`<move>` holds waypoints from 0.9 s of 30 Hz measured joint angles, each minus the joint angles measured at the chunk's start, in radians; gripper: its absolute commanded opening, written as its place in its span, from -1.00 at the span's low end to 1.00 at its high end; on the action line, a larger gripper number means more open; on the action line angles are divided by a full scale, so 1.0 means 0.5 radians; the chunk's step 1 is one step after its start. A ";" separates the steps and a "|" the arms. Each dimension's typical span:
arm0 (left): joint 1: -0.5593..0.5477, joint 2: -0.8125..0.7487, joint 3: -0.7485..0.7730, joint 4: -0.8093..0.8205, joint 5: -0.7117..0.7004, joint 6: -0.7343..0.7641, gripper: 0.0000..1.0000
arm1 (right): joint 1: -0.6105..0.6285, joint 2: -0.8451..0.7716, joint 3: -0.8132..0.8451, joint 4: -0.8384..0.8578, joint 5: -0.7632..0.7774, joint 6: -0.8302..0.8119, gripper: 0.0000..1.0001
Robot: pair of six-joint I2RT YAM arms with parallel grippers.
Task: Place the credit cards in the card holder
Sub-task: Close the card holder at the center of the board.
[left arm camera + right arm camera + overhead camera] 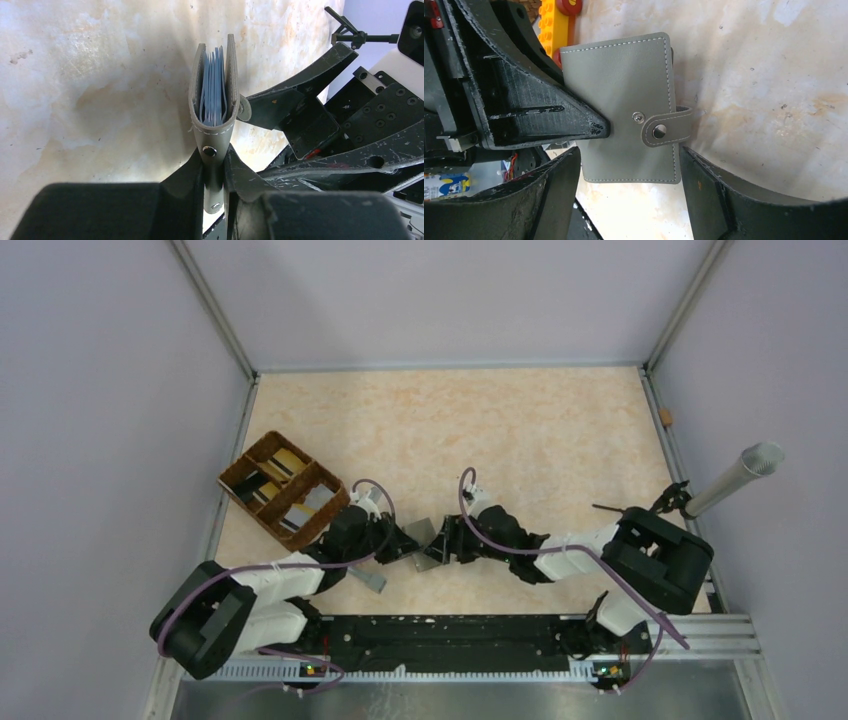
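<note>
Now your left claw (214, 166) pinches the grey card holder (624, 85) by one edge, its covers sticking out straight ahead of it. Your right claw (629, 150) is spread wide, facing the holder's cover just ahead.

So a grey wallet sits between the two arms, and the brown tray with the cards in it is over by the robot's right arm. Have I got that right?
Not quite: the brown tray with the cards is by the left arm, as the top external view shows. The grey wallet is indeed between the two arms.
</note>
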 measured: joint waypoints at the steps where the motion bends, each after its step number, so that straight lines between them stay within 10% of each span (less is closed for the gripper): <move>1: 0.000 0.000 -0.001 0.002 0.000 0.000 -0.66 | 0.007 0.011 0.015 -0.019 0.007 0.000 0.41; 21: 0.000 0.069 -0.010 0.037 -0.003 -0.023 -0.42 | 0.100 0.085 0.121 -0.188 0.095 0.002 0.38; 27: 0.000 0.069 -0.033 0.082 0.007 -0.057 -0.89 | 0.100 0.085 0.121 -0.184 0.082 0.004 0.43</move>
